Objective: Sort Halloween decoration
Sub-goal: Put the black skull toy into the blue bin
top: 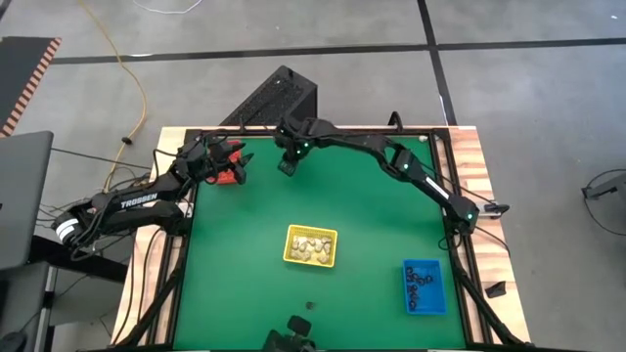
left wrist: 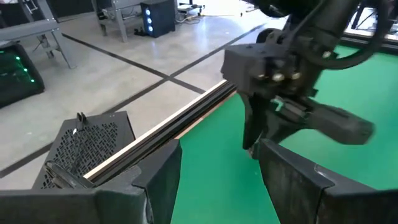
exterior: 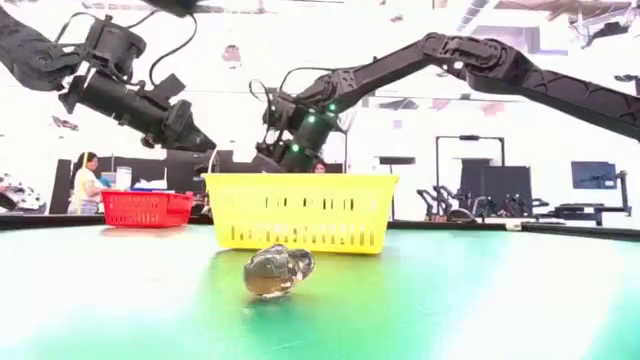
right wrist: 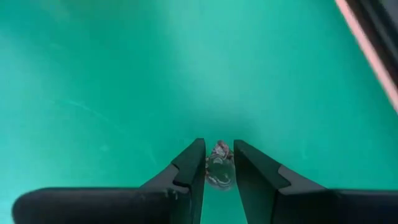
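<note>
Between right gripper fingers — trinket | long axis seemingly along fingers

Trays: three, namely one red tray, one yellow tray, one blue tray. Loose trinkets on the mat: two. Trinkets inside trays: too small to count. Robot arms: two.

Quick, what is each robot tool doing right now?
Left tool: open, holding nothing, near the red tray.
Right tool: shut on a tiny clear-looking trinket, above the green table.
</note>
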`<state>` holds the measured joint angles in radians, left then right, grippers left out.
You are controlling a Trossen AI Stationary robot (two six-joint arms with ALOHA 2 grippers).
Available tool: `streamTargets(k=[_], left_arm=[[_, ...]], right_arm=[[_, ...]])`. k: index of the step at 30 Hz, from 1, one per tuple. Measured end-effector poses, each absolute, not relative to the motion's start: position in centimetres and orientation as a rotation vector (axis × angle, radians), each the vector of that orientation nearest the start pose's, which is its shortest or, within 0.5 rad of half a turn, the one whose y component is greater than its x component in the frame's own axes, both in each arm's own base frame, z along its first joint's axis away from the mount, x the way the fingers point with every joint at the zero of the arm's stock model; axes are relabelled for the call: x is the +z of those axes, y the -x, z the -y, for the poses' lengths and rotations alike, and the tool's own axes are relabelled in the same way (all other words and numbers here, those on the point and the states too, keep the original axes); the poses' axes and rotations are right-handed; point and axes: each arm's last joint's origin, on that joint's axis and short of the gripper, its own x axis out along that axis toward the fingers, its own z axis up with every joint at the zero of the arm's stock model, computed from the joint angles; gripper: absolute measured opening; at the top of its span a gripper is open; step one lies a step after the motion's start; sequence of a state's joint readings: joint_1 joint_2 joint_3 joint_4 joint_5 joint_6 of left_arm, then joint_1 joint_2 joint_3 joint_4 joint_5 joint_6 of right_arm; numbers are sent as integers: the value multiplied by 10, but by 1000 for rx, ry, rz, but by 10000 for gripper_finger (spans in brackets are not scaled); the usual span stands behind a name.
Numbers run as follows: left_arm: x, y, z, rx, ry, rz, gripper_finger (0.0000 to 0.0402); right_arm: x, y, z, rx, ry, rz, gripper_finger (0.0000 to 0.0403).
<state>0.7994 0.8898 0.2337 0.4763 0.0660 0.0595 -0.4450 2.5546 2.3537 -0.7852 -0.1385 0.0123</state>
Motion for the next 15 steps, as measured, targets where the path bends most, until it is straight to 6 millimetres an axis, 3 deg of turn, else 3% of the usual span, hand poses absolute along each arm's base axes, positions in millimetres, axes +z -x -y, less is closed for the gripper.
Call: streamTargets(k=[8,15], left_arm=[[189,-126,-128,735,19,-190,204],[189,-126,-128,735,16,-191,204]], right_arm=[[188,-510,200,-191,-251,-898,111],[190,-523,145,-66,-247,-943,111]])
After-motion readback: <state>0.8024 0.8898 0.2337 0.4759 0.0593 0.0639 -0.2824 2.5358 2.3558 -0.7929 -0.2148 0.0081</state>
